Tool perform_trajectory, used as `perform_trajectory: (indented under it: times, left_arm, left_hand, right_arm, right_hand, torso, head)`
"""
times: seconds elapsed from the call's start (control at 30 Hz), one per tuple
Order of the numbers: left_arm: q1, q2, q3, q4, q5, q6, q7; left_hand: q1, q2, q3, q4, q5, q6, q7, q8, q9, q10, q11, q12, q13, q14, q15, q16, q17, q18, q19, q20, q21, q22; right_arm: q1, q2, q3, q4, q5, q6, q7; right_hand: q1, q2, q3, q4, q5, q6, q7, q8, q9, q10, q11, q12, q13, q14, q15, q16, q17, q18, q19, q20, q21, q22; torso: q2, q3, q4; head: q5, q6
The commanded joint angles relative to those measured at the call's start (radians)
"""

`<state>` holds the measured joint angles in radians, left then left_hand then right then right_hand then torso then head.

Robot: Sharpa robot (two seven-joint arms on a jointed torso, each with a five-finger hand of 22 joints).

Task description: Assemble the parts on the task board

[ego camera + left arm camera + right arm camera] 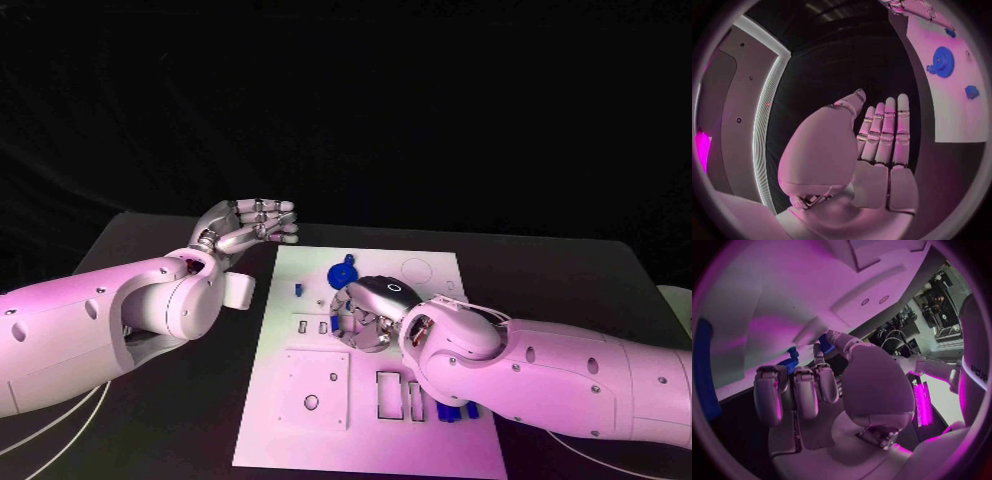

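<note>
Head view: the white task board [310, 400] lies mid-table; the left hand [248, 224] hovers off its far-left corner, fingers straight and holding nothing, while the right hand [369, 312] reaches down onto the board just near of the blue gear [342, 273]. Left wrist view: fingers [887, 131] extended side by side, palm empty, gear [943, 61] well apart on the board. Right wrist view: right-hand fingers [798, 390] curl against a small blue part [789, 363] at the board; a firm grip cannot be confirmed

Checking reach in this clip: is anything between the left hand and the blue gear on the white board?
Nothing visible. The left hand is held open off the board's far left corner, and only bare white board and black table separate it from the blue gear.
</note>
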<state>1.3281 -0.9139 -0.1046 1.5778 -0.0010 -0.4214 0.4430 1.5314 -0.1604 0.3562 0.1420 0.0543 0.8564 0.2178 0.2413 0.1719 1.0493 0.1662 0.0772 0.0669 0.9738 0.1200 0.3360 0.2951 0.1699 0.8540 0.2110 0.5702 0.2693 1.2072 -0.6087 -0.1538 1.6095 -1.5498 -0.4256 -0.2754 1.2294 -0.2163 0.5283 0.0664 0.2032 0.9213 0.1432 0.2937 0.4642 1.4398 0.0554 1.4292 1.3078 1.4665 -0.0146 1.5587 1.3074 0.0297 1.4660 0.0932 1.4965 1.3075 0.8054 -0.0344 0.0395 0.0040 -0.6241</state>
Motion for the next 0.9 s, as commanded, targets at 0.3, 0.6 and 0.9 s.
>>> perform_trajectory:
  times: [0.3, 0.6, 0.9]
  left_arm:
    - [0.001, 0.0, 0.001, 0.002, 0.001, 0.013, 0.005]
    - [0.001, -0.001, 0.001, 0.003, -0.002, 0.011, 0.005]
    - [0.001, -0.002, 0.001, 0.004, -0.003, 0.011, 0.005]
  left_hand:
    - [-0.008, 0.0, 0.007, 0.0, -0.002, 0.005, 0.001, -0.001, 0.001, 0.007, 0.002, -0.006, -0.002, -0.001, 0.001, 0.002, 0.002, 0.008, -0.01, 0.002, 0.007, 0.003]
    - [-0.008, -0.001, 0.008, -0.001, -0.002, 0.004, 0.0, -0.002, 0.001, 0.007, 0.002, -0.007, -0.002, -0.002, 0.001, 0.002, 0.003, 0.008, -0.011, 0.002, 0.008, 0.003]
    - [-0.008, -0.001, 0.008, -0.001, -0.002, 0.004, 0.0, -0.002, 0.001, 0.007, 0.002, -0.007, -0.002, -0.002, 0.001, 0.002, 0.003, 0.008, -0.011, 0.002, 0.008, 0.003]
  right_arm:
    - [-0.001, 0.004, 0.0, 0.001, -0.007, -0.01, 0.008]
    - [-0.001, 0.005, 0.0, -0.003, -0.008, 0.009, 0.0]
    - [-0.001, 0.006, 0.0, -0.005, -0.01, 0.024, -0.005]
  right_hand:
    - [0.01, 0.009, 0.0, 0.001, 0.005, 0.028, -0.013, 0.015, 0.005, 0.013, -0.005, 0.011, 0.118, 0.097, -0.001, 0.003, 0.229, -0.008, 0.049, 0.002, 0.005, 0.199]
    - [0.011, 0.011, 0.001, 0.001, 0.009, 0.033, -0.015, 0.018, 0.006, 0.013, -0.007, 0.011, 0.117, 0.097, -0.002, 0.003, 0.228, -0.008, 0.05, 0.0, 0.006, 0.201]
    - [0.01, 0.012, 0.001, 0.001, 0.01, 0.034, -0.016, 0.019, 0.007, 0.014, -0.007, 0.011, 0.118, 0.097, -0.003, 0.003, 0.229, -0.008, 0.049, 0.0, 0.004, 0.199]
  torso:
    - [0.0, -0.0002, 0.0003]
    - [0.0, -0.0003, -0.0004]
    - [-0.001, -0.0003, 0.0003]
  head:
    - [0.001, -0.001]
    - [0.001, 0.001]
    - [0.0, 0.002]
